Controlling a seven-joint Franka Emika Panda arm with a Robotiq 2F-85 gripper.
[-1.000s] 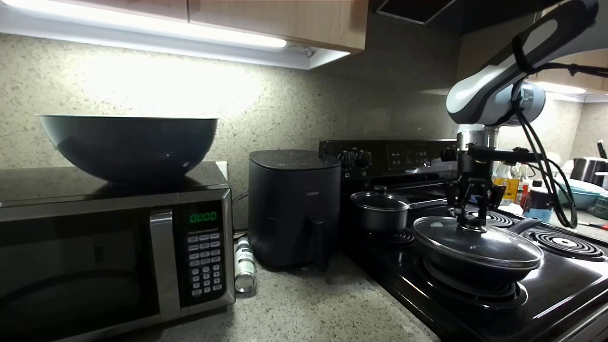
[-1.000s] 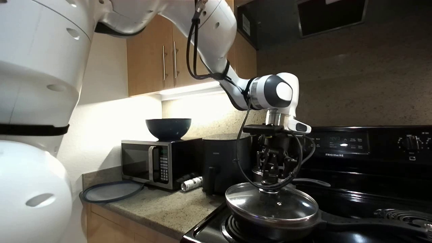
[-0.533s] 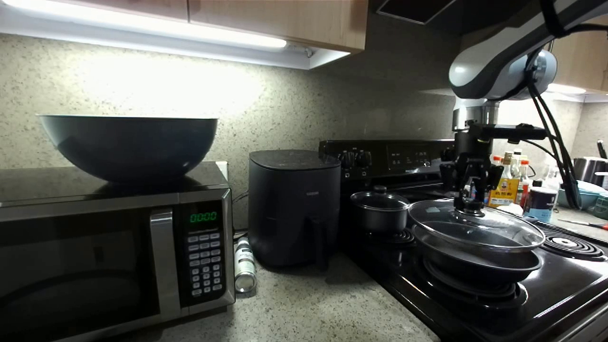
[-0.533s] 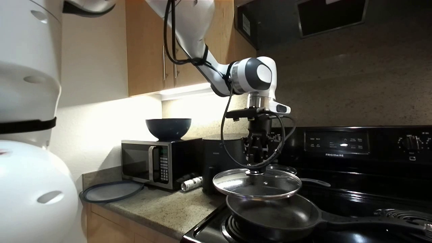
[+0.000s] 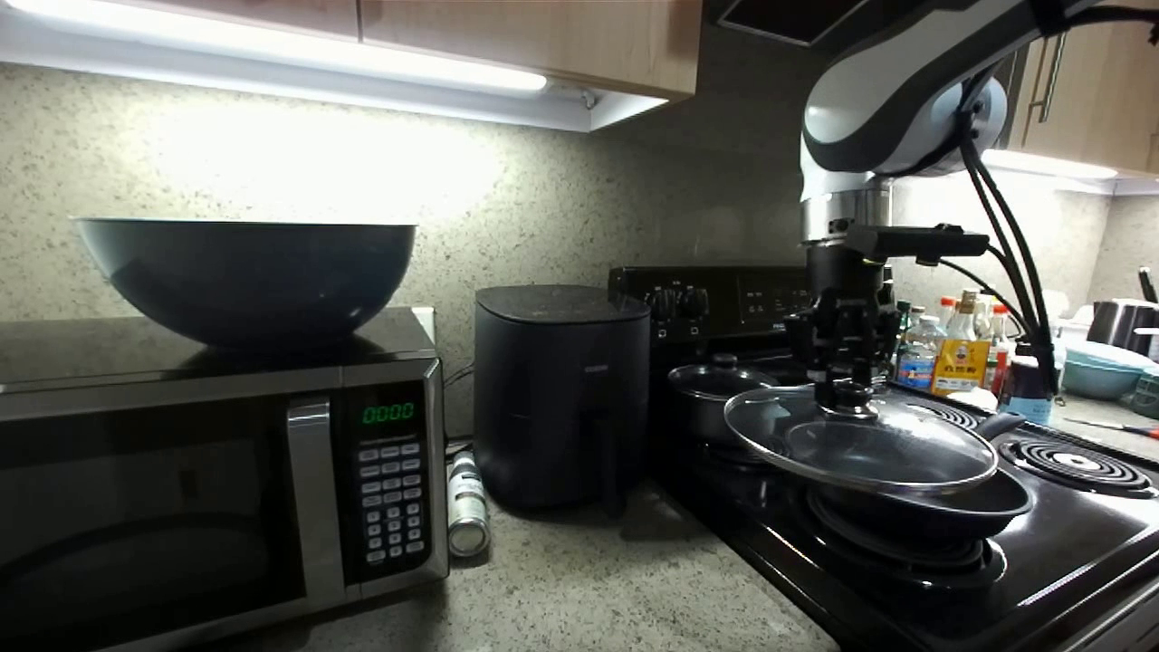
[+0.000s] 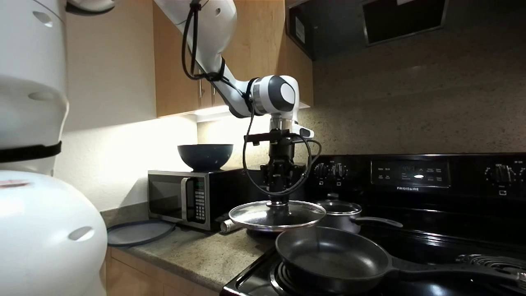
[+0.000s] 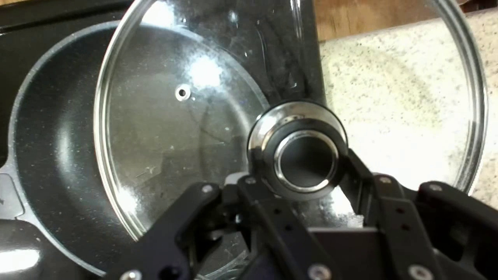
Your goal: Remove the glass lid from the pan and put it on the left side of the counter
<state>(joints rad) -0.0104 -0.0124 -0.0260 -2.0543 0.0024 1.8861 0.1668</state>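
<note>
My gripper (image 5: 844,396) is shut on the dark knob of the glass lid (image 5: 905,448) and holds it in the air, slightly tilted. In an exterior view the lid (image 6: 254,216) hangs beyond the pan's counter-side edge. The black pan (image 6: 341,259) sits uncovered on a coil burner. In the wrist view both fingers of the gripper (image 7: 301,167) press the sides of the knob. There the lid (image 7: 148,155) overlaps part of the pan (image 7: 54,155) and part of the grey speckled counter (image 7: 486,50). The counter (image 5: 634,580) also shows beside the stove.
A smaller lidded pot (image 6: 343,218) stands behind the pan. A black air fryer (image 5: 561,398), a can (image 5: 467,512) and a microwave (image 5: 226,507) with a big bowl (image 5: 244,281) line the back of the counter. A flat round mesh cover (image 6: 139,233) lies at the counter's far end.
My gripper has lifted the lid off the pan and carried it sideways toward the counter. The pan stays on its burner.
</note>
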